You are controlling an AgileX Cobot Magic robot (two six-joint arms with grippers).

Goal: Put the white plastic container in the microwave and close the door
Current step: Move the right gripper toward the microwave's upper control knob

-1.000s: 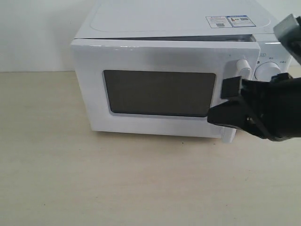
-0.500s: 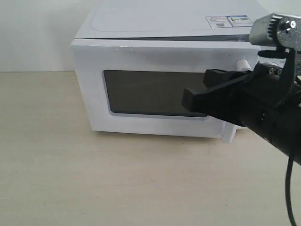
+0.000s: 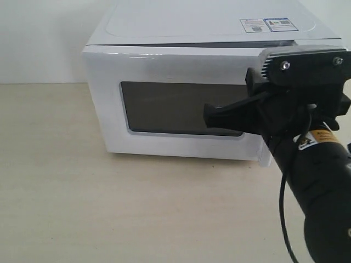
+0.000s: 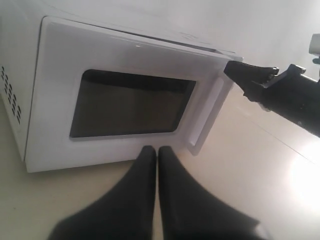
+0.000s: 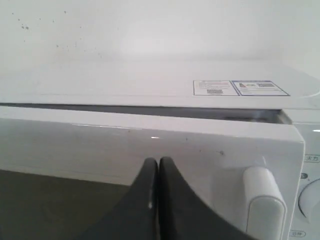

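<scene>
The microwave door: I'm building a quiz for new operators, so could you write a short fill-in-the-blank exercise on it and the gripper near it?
The door is not fully closed: a thin ___ shows along its top edge.
The right gripper, in front of the door beside the handle, is ___ and holds nothing.
The sticker lies on the ___ of the microwave.
Missing words: gap; shut; top.
</scene>
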